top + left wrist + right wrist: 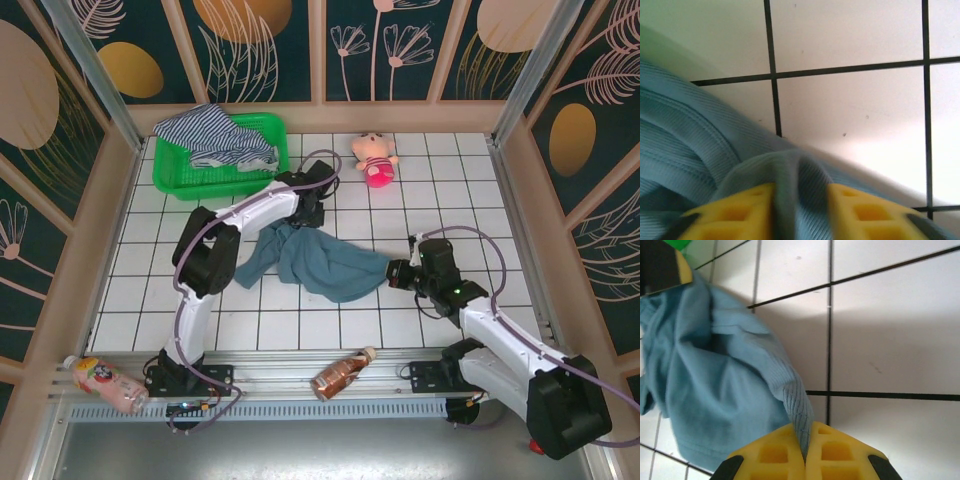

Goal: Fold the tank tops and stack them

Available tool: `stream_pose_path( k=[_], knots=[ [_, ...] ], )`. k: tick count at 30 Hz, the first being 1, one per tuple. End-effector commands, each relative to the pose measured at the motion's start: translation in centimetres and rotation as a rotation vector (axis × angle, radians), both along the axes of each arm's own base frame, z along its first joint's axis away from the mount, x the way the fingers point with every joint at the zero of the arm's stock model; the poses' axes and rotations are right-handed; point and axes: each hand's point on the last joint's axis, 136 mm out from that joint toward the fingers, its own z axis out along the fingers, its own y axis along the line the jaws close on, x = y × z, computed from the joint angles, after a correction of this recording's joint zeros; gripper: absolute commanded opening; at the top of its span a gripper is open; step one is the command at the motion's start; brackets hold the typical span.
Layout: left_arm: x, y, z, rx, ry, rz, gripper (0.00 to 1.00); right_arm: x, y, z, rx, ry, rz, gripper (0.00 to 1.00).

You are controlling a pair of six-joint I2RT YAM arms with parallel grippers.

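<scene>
The teal-blue tank top lies crumpled in the middle of the tiled table, stretched between both grippers. My left gripper is at its far-left end. In the left wrist view its yellow fingers stand apart, with a loose fold of the teal top between them; the left gripper is open. My right gripper holds the near-right end. In the right wrist view it is shut on a ribbed edge of the teal top. The striped tank top lies heaped in the green basket.
A pink plush doll lies at the back centre. Two bottles rest on the front rail, one at the left and one in the middle. Walls enclose the table on three sides.
</scene>
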Motion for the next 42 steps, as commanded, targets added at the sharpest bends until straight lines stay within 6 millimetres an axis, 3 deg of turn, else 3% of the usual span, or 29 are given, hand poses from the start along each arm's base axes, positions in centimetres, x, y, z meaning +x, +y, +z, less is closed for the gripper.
stream_pose_path(
  k=[1,4,8,12,17,22,25,33,42],
  knots=[
    [0.4,-0.3,4.1,-0.032,-0.05,-0.021,0.54,-0.3,-1.7,-2.1,-0.026,0.074,-0.077,0.0],
    [-1.5,0.6,6.6,-0.069,-0.045,-0.013,0.65,-0.3,-2.0,-3.0,-0.021,0.096,-0.086,0.0],
    [-6.5,1.9,8.7,-0.208,-0.003,0.045,0.66,-0.1,-1.9,-3.5,-0.012,0.101,-0.087,0.0],
    [-12.4,2.6,7.6,-0.286,0.062,0.096,0.63,0.0,-1.9,-3.7,-0.006,0.103,-0.082,0.0],
    [-17.7,1.7,3.0,-0.347,0.156,0.116,0.56,0.2,-1.8,-3.6,-0.003,0.101,-0.075,0.0],
    [-18.8,2.9,-0.7,-0.337,0.161,0.137,0.49,0.1,-1.8,-3.4,-0.008,0.096,-0.063,0.0],
    [-18.5,3.4,-2.0,-0.293,0.144,0.123,0.48,0.1,-1.9,-3.1,-0.007,0.09,-0.066,0.0],
    [-15.7,3.6,-2.0,-0.299,0.05,0.13,0.42,-0.3,-2.0,-2.9,0.002,0.088,-0.074,0.0],
    [-16.2,4.6,-3.2,-0.233,0.079,0.121,0.28,-0.1,-1.8,-2.7,0.008,0.084,-0.071,0.0]
  ],
)
